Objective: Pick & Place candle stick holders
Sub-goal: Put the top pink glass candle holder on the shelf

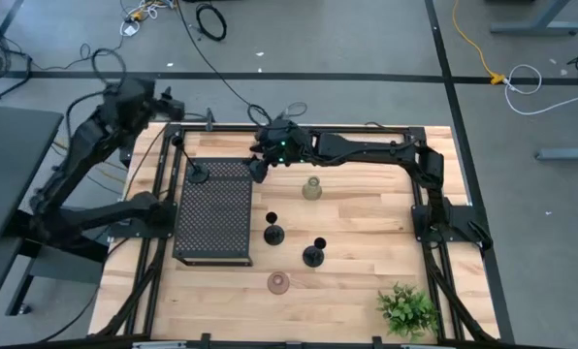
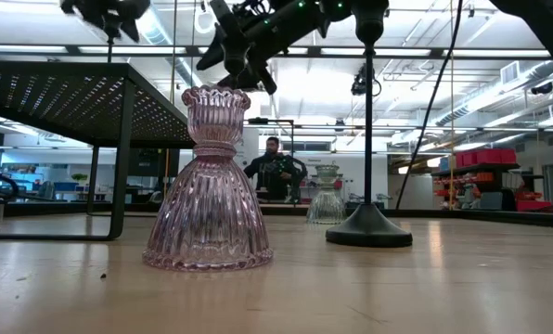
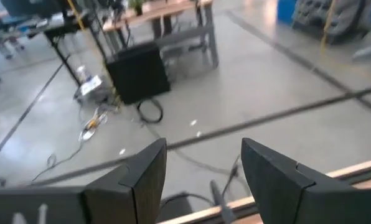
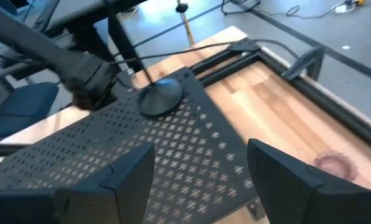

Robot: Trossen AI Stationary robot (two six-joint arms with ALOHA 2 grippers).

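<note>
One black candle stick holder stands by its round base on the far left corner of the black perforated stand. Two more black holders stand on the table to the stand's right. A pale glass holder sits farther back, and a pink glass holder stands near the front edge. My right gripper hangs open above the stand's far right corner, holding nothing. My left gripper is open in the air beyond the table's far left corner, facing the floor.
A green leafy plant stands at the near right corner. Black frame rails run along the table's edges. Bare wood lies to the right of the holders. A person shows in the room behind.
</note>
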